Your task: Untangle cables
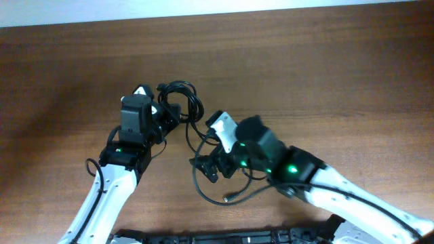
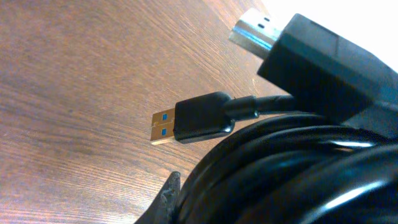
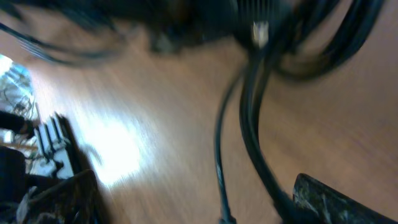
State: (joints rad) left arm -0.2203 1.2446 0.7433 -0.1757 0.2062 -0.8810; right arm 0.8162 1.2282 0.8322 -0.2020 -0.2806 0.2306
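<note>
While the cables (image 1: 183, 102) hang bunched from the left gripper above the table (image 1: 325, 61), the pulling-apart step is judged to be in hand. The coil, with a USB plug (image 2: 186, 118), is crowded close against the left gripper (image 1: 161, 114), which pinches the cables. The right gripper (image 1: 211, 165) is blurred among loose strands, its state not determinable. Next, one strand must be isolated and drawn clear of the coil.

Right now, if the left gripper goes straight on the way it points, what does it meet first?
The coiled cables, directly ahead of the left gripper; the bundle fills its wrist view. It is already holding them.
</note>
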